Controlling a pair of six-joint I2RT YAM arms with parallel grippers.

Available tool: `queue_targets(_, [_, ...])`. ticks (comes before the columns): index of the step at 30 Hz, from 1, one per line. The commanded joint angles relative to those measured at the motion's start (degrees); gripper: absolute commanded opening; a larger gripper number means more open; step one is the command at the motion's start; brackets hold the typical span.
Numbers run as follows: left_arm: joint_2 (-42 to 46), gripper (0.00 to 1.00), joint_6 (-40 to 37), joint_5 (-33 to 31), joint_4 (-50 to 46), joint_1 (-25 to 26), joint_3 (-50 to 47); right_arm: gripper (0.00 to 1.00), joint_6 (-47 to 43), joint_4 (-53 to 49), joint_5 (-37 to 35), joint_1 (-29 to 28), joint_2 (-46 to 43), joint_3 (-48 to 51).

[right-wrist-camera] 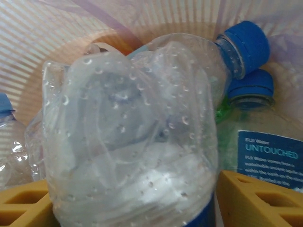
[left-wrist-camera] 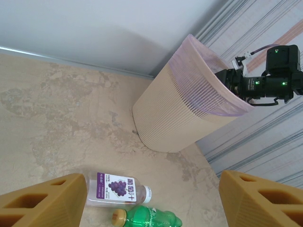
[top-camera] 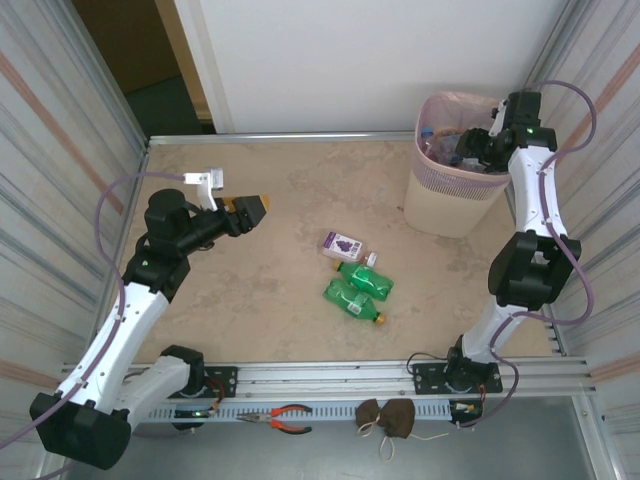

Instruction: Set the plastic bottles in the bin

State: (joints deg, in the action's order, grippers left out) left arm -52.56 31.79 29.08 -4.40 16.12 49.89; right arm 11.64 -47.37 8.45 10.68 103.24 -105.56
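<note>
My right gripper (top-camera: 470,150) reaches down into the pale-pink bin (top-camera: 455,205) at the back right. In the right wrist view its yellow fingers (right-wrist-camera: 258,198) stand apart on either side of a crumpled clear bottle (right-wrist-camera: 132,132) with a blue cap. A thin gap shows at the right finger. Another blue-capped bottle (right-wrist-camera: 267,161) lies deeper in the bin. My left gripper (top-camera: 250,210) hovers open and empty over the table's left half. Ahead of it lie a clear grape-label bottle (left-wrist-camera: 116,189) (top-camera: 343,245) and two green bottles (top-camera: 366,280) (top-camera: 352,300), one of them (left-wrist-camera: 151,218) also seen from the left wrist.
Striped curtains close in both sides. A metal rail (top-camera: 330,378) runs along the near edge. Red-handled pliers (top-camera: 285,418) and a brown pouch (top-camera: 388,418) lie below it. The bin (left-wrist-camera: 180,118) stands against the right curtain.
</note>
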Motion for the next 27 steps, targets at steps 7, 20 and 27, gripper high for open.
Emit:
queue_targets(7, [0.42, 0.74, 0.21, 0.45, 1.9, -0.38, -0.37, 0.73, 0.76, -4.58, -1.5, 0.22, -5.95, -5.72])
queue_targets(20, [0.45, 0.74, 0.81, 0.82, 2.3, -0.34, -0.61, 0.45, -0.89, -6.58, -1.84, -1.23, -6.74, -2.3])
queue_targets(27, [0.46, 0.74, 0.82, 0.91, 2.28, -0.35, -0.72, 0.41, -1.97, -5.24, -4.19, -0.77, -2.65, 3.68])
